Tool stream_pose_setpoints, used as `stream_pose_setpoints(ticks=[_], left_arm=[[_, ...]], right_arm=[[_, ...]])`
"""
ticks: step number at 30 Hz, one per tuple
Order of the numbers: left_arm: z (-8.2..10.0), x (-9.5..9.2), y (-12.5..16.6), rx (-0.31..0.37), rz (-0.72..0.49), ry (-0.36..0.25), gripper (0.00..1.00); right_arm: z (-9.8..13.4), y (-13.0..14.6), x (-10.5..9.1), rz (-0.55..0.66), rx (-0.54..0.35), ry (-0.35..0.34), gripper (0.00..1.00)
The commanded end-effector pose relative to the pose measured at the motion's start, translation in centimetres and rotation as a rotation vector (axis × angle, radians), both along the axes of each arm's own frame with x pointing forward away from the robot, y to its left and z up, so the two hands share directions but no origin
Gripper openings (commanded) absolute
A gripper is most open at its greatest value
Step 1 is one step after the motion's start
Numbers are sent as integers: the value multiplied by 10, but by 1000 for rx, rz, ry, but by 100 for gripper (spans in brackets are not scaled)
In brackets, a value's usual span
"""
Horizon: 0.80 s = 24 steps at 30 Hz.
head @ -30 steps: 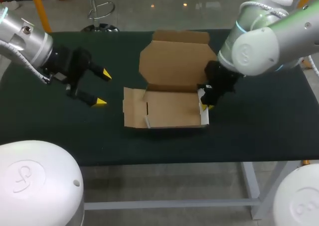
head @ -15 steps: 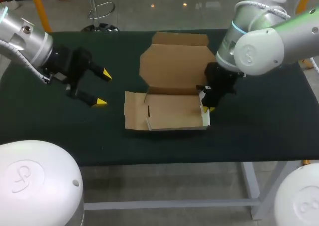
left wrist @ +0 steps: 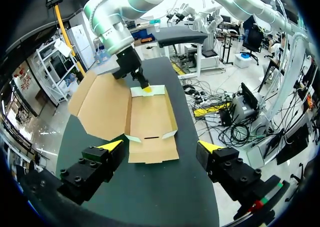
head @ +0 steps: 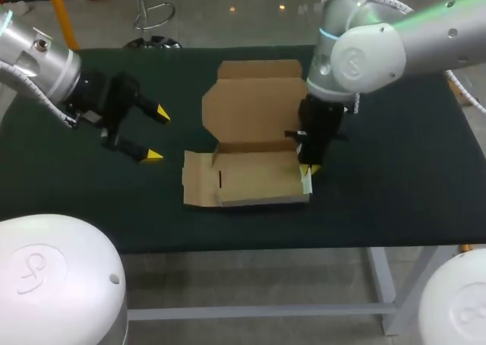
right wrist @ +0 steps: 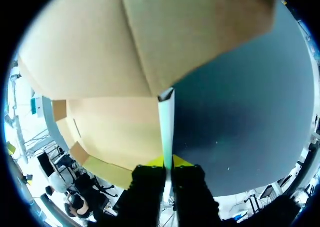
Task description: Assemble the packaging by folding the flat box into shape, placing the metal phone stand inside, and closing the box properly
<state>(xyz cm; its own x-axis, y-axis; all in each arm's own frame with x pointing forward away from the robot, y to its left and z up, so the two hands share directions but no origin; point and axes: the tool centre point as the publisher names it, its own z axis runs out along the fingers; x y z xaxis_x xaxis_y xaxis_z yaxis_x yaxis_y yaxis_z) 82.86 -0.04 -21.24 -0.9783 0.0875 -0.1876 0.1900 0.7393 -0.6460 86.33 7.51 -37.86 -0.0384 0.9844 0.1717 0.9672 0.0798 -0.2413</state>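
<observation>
The brown cardboard box [head: 254, 179] lies in the middle of the table, its lid [head: 254, 106] spread open toward the back. A loose flap [head: 199, 187] sticks out on its left. My right gripper [head: 307, 168] is shut on the box's right side flap [right wrist: 166, 122], which stands upright with its white face showing. In the left wrist view the box [left wrist: 150, 119] lies ahead of my left gripper [left wrist: 161, 147], with the right gripper [left wrist: 145, 88] at its far end. My left gripper [head: 157, 135] hangs open to the left of the box, apart from it. No phone stand is in view.
The dark green table cloth [head: 395, 185] is bare to the right of the box and along the front edge. A strip of cloth separates the left gripper from the box's left flap.
My right arm has swung to the left with the side flap in its grip, dragging the whole box left and slightly turning it. The left arm has kept still.
</observation>
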Motion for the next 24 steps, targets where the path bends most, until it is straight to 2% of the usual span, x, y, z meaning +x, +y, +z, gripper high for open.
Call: stream_pose_setpoints(ticks=[1,14,24], left_arm=[[1,0,1,5,-1,3,100],[1,0,1,5,-1,3,100],[1,0,1,5,-1,3,100]], right_arm=[[0,3,-2,-2,-21,36,0],[0,-4,-15,2,2,132,0],[-13,-7,-20,23,6,207,0]])
